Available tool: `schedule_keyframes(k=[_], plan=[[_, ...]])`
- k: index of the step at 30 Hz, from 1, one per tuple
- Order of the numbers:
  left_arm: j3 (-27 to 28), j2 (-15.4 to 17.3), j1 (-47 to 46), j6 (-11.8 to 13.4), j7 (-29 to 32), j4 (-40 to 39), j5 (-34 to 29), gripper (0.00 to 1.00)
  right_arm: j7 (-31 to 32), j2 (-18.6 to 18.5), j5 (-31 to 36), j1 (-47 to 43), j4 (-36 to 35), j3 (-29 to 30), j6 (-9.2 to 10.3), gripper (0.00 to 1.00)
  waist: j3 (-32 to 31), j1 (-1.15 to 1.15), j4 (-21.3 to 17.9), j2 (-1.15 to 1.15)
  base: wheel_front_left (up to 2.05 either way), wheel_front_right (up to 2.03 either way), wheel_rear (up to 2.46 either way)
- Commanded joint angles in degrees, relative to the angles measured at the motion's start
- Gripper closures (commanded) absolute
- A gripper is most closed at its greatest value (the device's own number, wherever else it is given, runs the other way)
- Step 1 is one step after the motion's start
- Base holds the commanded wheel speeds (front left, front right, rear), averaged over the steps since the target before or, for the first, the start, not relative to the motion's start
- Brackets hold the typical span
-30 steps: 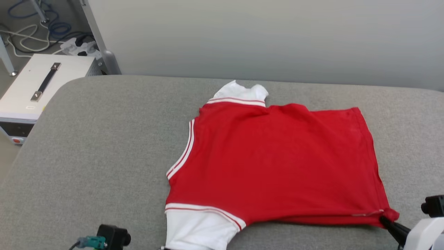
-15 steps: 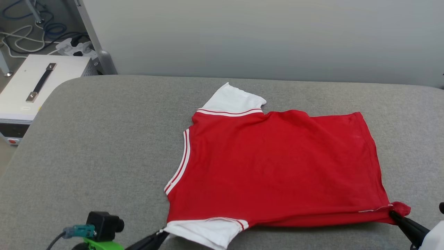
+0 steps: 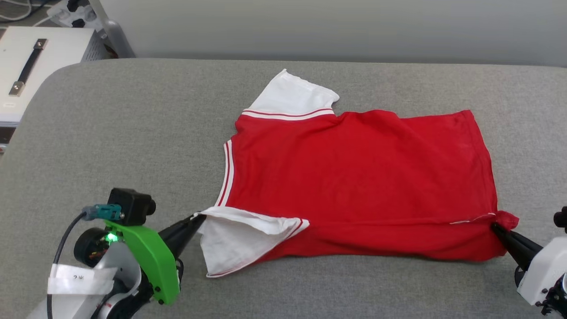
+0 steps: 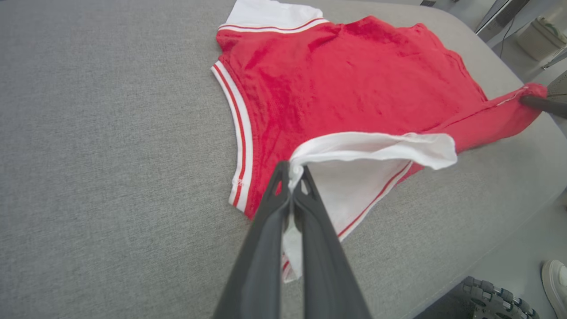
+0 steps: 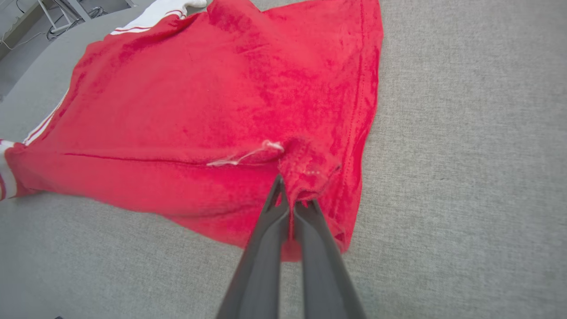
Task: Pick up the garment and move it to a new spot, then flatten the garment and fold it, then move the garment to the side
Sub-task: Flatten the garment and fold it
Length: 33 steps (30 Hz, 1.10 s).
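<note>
The garment (image 3: 354, 177), a red shirt with white sleeves and striped trim, lies plain side up on the grey padded table (image 3: 133, 124), collar to the left. My left gripper (image 3: 197, 218) is shut on the edge of the near white sleeve (image 4: 367, 155), which is lifted off the table. At the near right, my right gripper (image 3: 495, 227) is shut on the red hem corner (image 5: 305, 173), bunching the cloth there. The far white sleeve (image 3: 292, 95) lies flat at the back. No lettering shows.
A white box with a black handle (image 3: 31, 66) stands off the table's far left corner, beside a grey post (image 3: 110, 31). A grey wall runs behind the table. In the left wrist view the table's near edge, a wheel (image 4: 496, 301) and a shoe (image 4: 556, 283) show at lower right.
The head camera has tilted down, so the whole picture shifted. Both grippers have risen into view with the near edge of the garment, and the near sleeve now hangs lifted and folded.
</note>
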<state>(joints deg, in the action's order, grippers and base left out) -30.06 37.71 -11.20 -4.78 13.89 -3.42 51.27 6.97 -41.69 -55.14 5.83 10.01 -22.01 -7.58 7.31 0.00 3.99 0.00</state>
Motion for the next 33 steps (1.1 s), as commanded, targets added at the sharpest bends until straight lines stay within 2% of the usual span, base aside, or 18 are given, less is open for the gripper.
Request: schedule_keyframes(k=[1, 9, 22, 24, 25, 26, 33], plan=[[-0.28, -0.38, -2.3, -0.15, 0.47, 1.26, -1.07, 1.0, 0.86, 0.67, 1.13, 1.28, 0.21, 0.44, 0.09, 1.0, 2.67, 0.0, -0.8, 0.0, 0.0, 0.0, 0.0], [-2.89, -2.55, -9.63, -1.4, 1.34, 10.03, -3.58, 1.0, 5.42, 3.61, 5.63, 5.02, 2.35, 1.66, 0.09, 1.0, 5.62, 0.0, -1.52, 0.0, 0.0, 0.0, 0.0], [-8.53, -6.25, -16.83, -2.54, -1.51, 22.66, -6.39, 1.0, 8.82, 7.43, 9.87, 7.8, 5.54, 2.86, 0.09, 1.0, 7.28, 0.0, -1.95, 0.0, 0.0, 0.0, 0.0], [-9.2, -6.99, -17.52, -2.58, -2.83, 24.39, -6.86, 0.34, 8.94, 7.79, 10.48, 7.91, 6.06, 2.85, 0.09, 1.0, 7.17, 0.0, -1.85, 0.0, 0.0, 0.0, 0.0], [-9.34, -7.4, -17.79, -2.59, -3.85, 25.31, -7.11, 0.0, 8.55, 7.99, 11.05, 7.98, 6.3, 3.01, 0.09, 0.14, 6.94, 0.0, -1.75, 0.0, 0.0, 0.0, 0.0], [-9.28, -7.82, -17.91, -2.6, -4.78, 26.12, -7.2, 0.0, 8.33, 8.26, 11.31, 8.02, 6.6, 3.22, 0.09, 0.0, 6.6, 0.0, -1.66, 0.0, 0.0, 0.0, 0.0], [-4.34, -12.85, -15.99, -0.89, -11.37, 28.34, -1.23, 0.0, 7.86, 9.43, 12.39, 7.12, 7.04, 5.58, 0.09, 0.0, 2.71, 0.0, -0.85, 0.0, 0.0, 0.0, 0.0]])
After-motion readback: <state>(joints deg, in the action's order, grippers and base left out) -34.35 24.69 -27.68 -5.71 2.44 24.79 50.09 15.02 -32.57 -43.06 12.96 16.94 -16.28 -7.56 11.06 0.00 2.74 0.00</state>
